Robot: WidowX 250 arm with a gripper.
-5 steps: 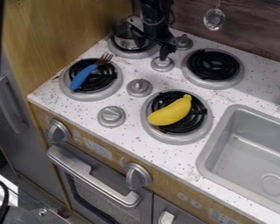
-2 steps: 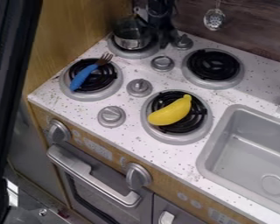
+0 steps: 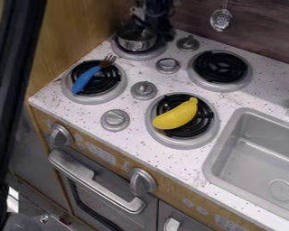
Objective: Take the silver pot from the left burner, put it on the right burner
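I take the middle knob (image 3: 144, 90) as the centre of my clock. The silver pot (image 3: 137, 44) sits at twelve o'clock, upright on the rear left burner (image 3: 141, 57). My gripper (image 3: 161, 34) hangs by its upper side, at about two o'clock from the pot. If it touches the metal, I cannot say, and I cannot tell if the jaws are apart, together or closed on something.

I expect the pot to be light and stiff, with a smooth wall that can slip or turn under a weak grip. It should not break easily. For me, the best hold is the near wall, at five or six o'clock of its rim, with one jaw inside and one outside, gripped firmly so it does not tilt.

The rear right burner (image 3: 222, 87) is, I suppose, the goal, at about four o'clock from the pot. The banana (image 3: 176, 115) lies on the front right burner (image 3: 183, 144), and the fork (image 3: 86, 81) lies across the front left one, at ten o'clock.
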